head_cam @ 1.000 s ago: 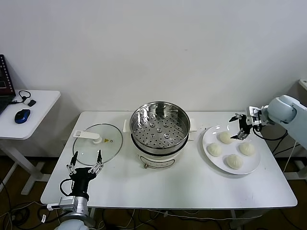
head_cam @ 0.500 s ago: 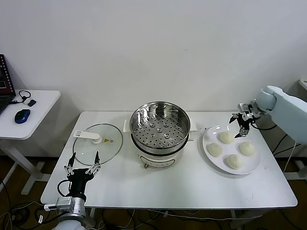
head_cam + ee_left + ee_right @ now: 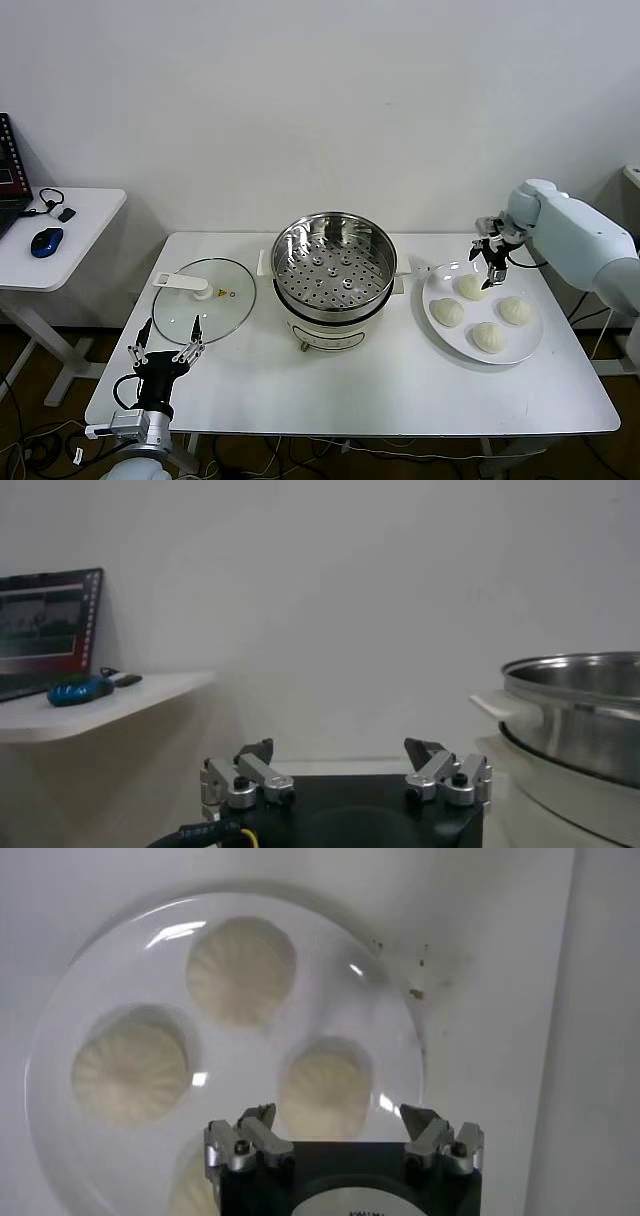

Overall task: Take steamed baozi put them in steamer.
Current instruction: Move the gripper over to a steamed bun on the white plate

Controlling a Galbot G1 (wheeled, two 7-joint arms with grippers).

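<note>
The steamer (image 3: 333, 277) stands at the middle of the white desk (image 3: 400, 390), its steel pot uncovered and the perforated tray bare inside. To the steamer's right lies a white plate (image 3: 530, 345) carrying all four baozi (image 3: 471, 286): one nearest the wall, one toward the steamer, one at the plate's far side from the steamer, one nearest the desk's front edge. None of them is in the steamer.

The right gripper (image 3: 491, 256) hangs over the plate's back rim, on the side toward the steamer, just above the baozi nearest the wall and not touching it. In the right wrist view its fingers (image 3: 255, 1130) stand spread wide apart with nothing between them, and a baozi (image 3: 324, 1088) lies on the plate directly beneath the gap, with the other three around it on the plate (image 3: 60, 1028).

To the steamer's left a glass lid (image 3: 203, 301) with a white handle rests flat on the desk. The left gripper (image 3: 163, 347) is at the desk's front edge, just in front of the lid, pointing level forward, fingers spread and holding nothing. The left wrist view shows its gripper (image 3: 345, 765) open the same way, with the steamer's wall (image 3: 580, 715) off to one side.

Further left of the steamer, apart from the desk, a small side table (image 3: 70, 225) holds a blue mouse (image 3: 45, 241).
</note>
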